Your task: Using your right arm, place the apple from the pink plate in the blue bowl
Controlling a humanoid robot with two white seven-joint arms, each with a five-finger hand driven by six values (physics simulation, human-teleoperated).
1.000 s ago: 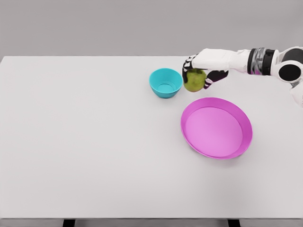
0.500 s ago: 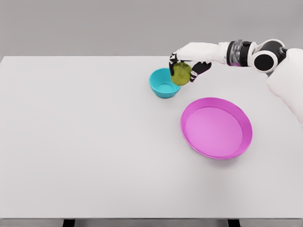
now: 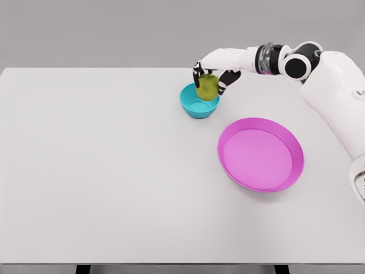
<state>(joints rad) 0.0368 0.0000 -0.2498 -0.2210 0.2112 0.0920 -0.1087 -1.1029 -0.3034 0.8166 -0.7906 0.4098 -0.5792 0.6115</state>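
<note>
Apple held above the blue bowl's rim

Fingers of the right hand [image 3: 214,71] are curled around the apple [image 3: 207,87], a yellow-green fruit that hangs just below the palm. The dark fingertips show on both sides of the apple, one set at its upper left and one at its right, so the grasp closes from above and from the sides. The white arm behind the hand runs off to the right, past a grey wrist band and a dark round joint, to the robot's body at the picture's right edge.

Directly under the hand sits the blue bowl [image 3: 193,106]. The apple overlaps the bowl's far right rim in the head view; whether it touches the rim or hangs clear of it cannot be told from this angle. The bowl's inside, to the lower left of the hand, shows only its own teal floor.

Below and to the right of the hand, well apart from it, lies the pink plate [image 3: 296,149]. Bowl and plate both rest on the white table [image 3: 102,171], which stretches far to the left of the hand.
</note>
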